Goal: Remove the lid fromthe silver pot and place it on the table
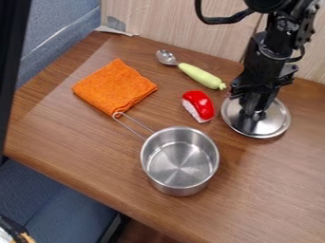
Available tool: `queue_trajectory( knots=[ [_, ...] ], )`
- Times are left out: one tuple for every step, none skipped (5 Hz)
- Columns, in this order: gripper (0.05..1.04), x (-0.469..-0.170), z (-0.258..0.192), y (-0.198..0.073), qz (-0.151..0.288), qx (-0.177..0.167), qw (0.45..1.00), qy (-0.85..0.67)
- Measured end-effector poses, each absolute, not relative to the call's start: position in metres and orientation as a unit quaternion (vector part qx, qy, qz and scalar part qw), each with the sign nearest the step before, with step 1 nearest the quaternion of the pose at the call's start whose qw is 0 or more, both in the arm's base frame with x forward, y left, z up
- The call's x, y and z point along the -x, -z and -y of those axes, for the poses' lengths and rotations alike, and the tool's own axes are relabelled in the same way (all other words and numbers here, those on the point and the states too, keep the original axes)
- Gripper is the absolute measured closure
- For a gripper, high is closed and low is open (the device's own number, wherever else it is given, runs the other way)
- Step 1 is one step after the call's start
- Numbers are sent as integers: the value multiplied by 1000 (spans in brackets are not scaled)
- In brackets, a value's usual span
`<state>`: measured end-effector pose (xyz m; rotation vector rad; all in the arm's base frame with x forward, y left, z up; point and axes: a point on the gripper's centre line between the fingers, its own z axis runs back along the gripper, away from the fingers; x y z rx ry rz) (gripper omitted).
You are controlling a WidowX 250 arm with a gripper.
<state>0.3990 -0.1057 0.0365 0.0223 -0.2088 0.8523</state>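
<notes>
The black gripper [254, 110] hangs down at the right, directly over the middle of the round silver lid [272, 124], and hides most of its knob. The lid lies on the wooden table [279, 185], right of the pot and apart from it. Uncovered, the silver pot [179, 163] stands near the middle with its inside bare, its wire handle pointing to the upper left.
An orange folded cloth [115, 87] lies at the upper left, close to the end of the pot's handle. Behind the pot are a red and white toy piece [198, 106] and a spoon with a pale green handle [200, 75]. A wood-patterned wall [165, 21] borders the table's back.
</notes>
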Motion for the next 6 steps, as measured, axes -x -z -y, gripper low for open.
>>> queue_trajectory(
  knots=[
    [456, -394, 104, -36, 89, -23, 903, -419],
    [155, -394, 104, -36, 90, -21, 903, -420],
    [68, -390, 101, -31, 86, -29, 902, -421],
    [75, -385, 100, -32, 85, -31, 902, -421],
    [81, -386, 102, -61, 100, -1, 900, -424],
    [82, -385, 89, -86, 98, 19, 892, -440]
  ],
)
